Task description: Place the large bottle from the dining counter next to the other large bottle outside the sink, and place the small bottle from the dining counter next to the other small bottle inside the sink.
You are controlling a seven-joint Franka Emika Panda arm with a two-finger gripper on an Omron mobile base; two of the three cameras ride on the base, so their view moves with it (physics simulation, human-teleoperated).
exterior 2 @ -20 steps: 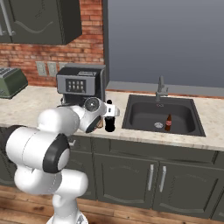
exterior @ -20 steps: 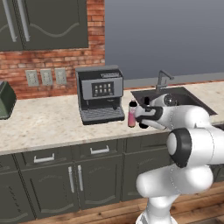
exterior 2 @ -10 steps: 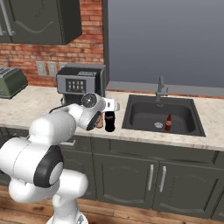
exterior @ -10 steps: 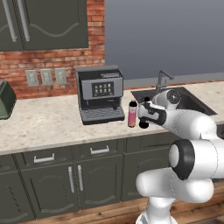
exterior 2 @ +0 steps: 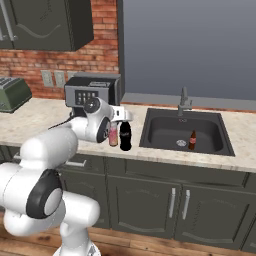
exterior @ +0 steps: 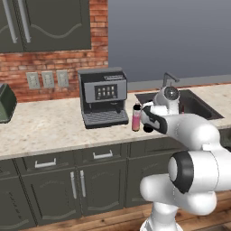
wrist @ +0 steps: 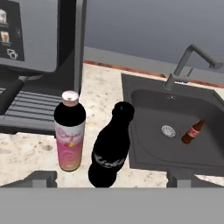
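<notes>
Labels on the black bottle (wrist: 109,148) and pink bottle (wrist: 69,135) carry script too blurred to read.

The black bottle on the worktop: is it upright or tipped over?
Upright: the black bottle stands on its base beside the pink bottle.

A: What stands nearest the sink (wrist: 144,159)?

B: The black bottle (wrist: 109,146), upright on the beige worktop (wrist: 107,89) just outside the sink's left rim. The pink bottle (wrist: 69,131) stands upright on the far side of it from the sink, close beside it, though I can't tell whether they touch.

A: And in the sink itself?

B: A small reddish bottle (wrist: 192,132) stands upright on the basin floor, right of the drain (wrist: 168,130). The grey faucet (wrist: 186,63) rises from the sink's back rim and curves over.

A: Anything beyond the pink bottle?

B: The coffee machine (wrist: 39,57), further from the sink, its grille just behind that bottle.

A: The fingertips (wrist: 41,178)?

B: Wide apart, either side of the black bottle, holding nothing.
</notes>
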